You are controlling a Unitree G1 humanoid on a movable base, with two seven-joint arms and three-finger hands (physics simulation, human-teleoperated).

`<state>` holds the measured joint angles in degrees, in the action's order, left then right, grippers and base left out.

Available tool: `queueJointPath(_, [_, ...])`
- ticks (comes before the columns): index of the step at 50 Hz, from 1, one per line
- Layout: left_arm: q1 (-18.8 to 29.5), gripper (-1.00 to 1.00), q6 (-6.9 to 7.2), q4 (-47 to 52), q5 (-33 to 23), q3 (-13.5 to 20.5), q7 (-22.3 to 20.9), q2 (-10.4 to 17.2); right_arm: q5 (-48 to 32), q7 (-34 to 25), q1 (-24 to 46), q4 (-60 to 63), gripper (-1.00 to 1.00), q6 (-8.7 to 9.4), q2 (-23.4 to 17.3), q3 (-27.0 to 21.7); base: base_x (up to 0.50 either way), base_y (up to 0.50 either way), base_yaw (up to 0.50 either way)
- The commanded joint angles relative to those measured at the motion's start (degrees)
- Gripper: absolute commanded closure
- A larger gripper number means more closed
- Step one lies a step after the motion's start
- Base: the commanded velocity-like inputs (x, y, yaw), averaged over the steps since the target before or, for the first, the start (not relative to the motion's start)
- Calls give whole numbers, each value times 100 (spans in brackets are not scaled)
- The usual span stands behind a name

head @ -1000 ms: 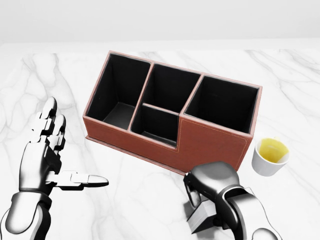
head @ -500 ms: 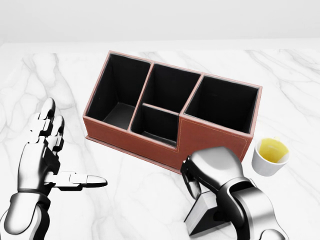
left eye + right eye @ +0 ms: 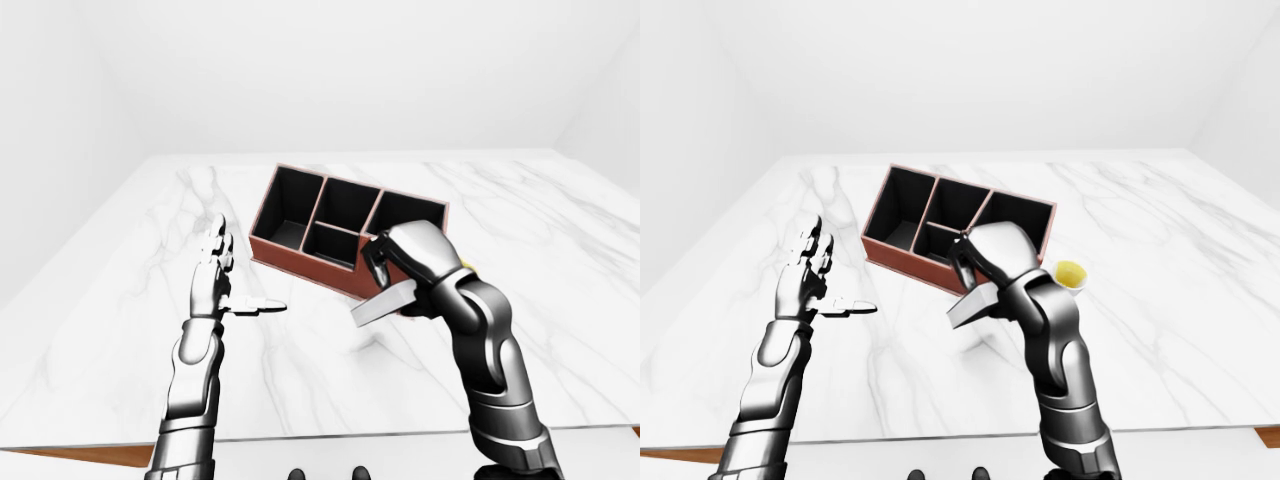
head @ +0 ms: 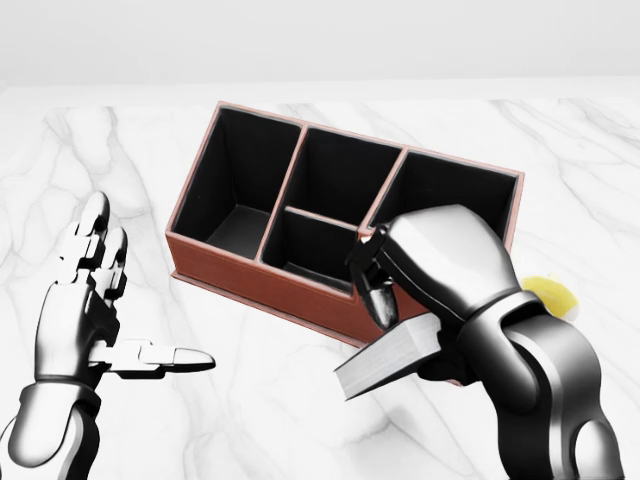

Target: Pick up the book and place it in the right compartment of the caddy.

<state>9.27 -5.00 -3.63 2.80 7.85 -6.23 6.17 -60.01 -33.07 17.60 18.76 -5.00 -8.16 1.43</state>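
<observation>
In the head view, the book is held tilted in the closed fingers of the right hand, clear of the table, with its page edges turned toward 7 o'clock. The hand and book are seen overlapping the near wall of the caddy, at 5 o'clock from the small middle compartment. The left hand is held open at 9 o'clock from the caddy, fingers raised and thumb pointing to 3 o'clock. Only a yellow sliver of the cup is seen past the right wrist. In the right-eye view, the cup is seen just beside the caddy's right end, and the book's shadow is cast on the marble beneath it.
</observation>
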Motion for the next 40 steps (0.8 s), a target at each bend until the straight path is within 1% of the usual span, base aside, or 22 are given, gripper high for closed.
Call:
queueJointPath(1, [19, -100, 0, 18, -24, -5, 10, 1, 420, 20, 522, 340, 100, 0, -44, -169, 0, 0, 0])
queueJointPath(10, [19, -100, 0, -17, -55, -14, 9, -3, 602, 265, 852, 520, 100, 0, -78, -223, 0, 0, 0])
queueJointPath(11, [24, -100, 0, -13, -56, -10, 14, 0, 769, 242, 932, 556, 100, 0, -69, -230, 0, 0, 0])
queueJointPath(24, [16, -100, 0, 79, -77, -25, 12, -7, 1150, 289, 1711, 946, 100, 0, -261, -395, 0, 0, 0])
queueJointPath(28, [-12, -100, 0, 132, -85, -28, -1, -11, 1210, 40, 2107, 800, 100, 0, -444, -466, 0, 0, 0])
queueJointPath(29, [-23, -100, 0, 142, -80, -30, -10, -14, 1293, 10, 2403, 597, 100, 0, -548, -568, 0, 0, 0])
queueJointPath(34, [-59, -100, 0, 156, -146, -63, -19, -31, 1617, -45, 3163, 80, 100, 0, -925, -672, 0, 0, 0])
queueJointPath(38, [-78, -100, 2, 342, -144, -64, -24, -42, 1676, 6, 3713, -404, 100, 0, -1181, -706, 0, 0, 0])
queueJointPath(40, [-99, -100, 56, 436, -147, -69, -26, -51, 1723, -5, 3957, -693, 100, 0, -1291, -716, 0, 0, 0])
